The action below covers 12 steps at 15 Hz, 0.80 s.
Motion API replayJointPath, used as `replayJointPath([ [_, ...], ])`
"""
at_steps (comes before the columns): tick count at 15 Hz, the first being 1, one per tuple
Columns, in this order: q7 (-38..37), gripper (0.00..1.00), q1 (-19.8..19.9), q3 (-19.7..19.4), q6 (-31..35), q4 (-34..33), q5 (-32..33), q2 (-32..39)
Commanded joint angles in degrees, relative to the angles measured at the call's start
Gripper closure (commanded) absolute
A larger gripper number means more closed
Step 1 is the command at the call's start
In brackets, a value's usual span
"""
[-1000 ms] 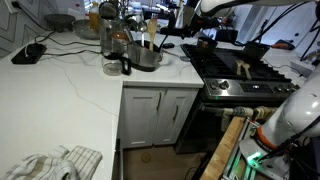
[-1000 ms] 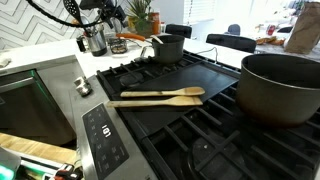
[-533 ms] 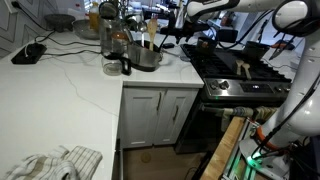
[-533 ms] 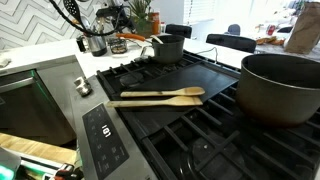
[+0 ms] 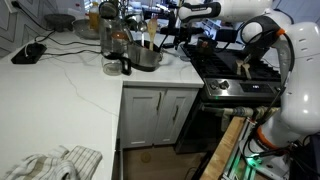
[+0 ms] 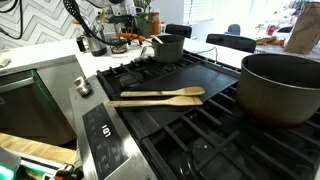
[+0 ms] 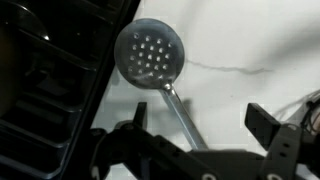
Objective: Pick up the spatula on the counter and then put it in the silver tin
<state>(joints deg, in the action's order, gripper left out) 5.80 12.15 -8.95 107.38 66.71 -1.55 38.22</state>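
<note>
**Gripper (image 7: 200,120) open above the spatula (image 7: 150,55)**

In the wrist view the jaws stand wide apart, grasping nothing. The spatula lies on the white counter (image 7: 255,45), its round perforated head at 11 o'clock and its slim handle running toward 5 o'clock. The stove grate (image 7: 40,95) is at 9 o'clock. In an exterior view the silver tin (image 5: 147,61) stands at 8 o'clock from the gripper (image 5: 172,38).

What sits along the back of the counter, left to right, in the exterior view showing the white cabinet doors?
black flat device → clear glass jar → silver tin → stove. The small dark cup overlaps both jar and tin, so it is left out.
</note>
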Motion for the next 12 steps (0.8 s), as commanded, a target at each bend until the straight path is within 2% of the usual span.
replayJointPath([
  [1, 0.57, 0.00, 3.03, 1.85, -5.54, -11.38, -1.11, 7.83],
  [6, 1.12, 0.00, 4.76, 3.06, -6.65, -18.33, -1.53, 13.52],
  [12, 3.09, 0.00, 5.72, 4.54, -3.61, -21.16, -4.32, 16.74],
])
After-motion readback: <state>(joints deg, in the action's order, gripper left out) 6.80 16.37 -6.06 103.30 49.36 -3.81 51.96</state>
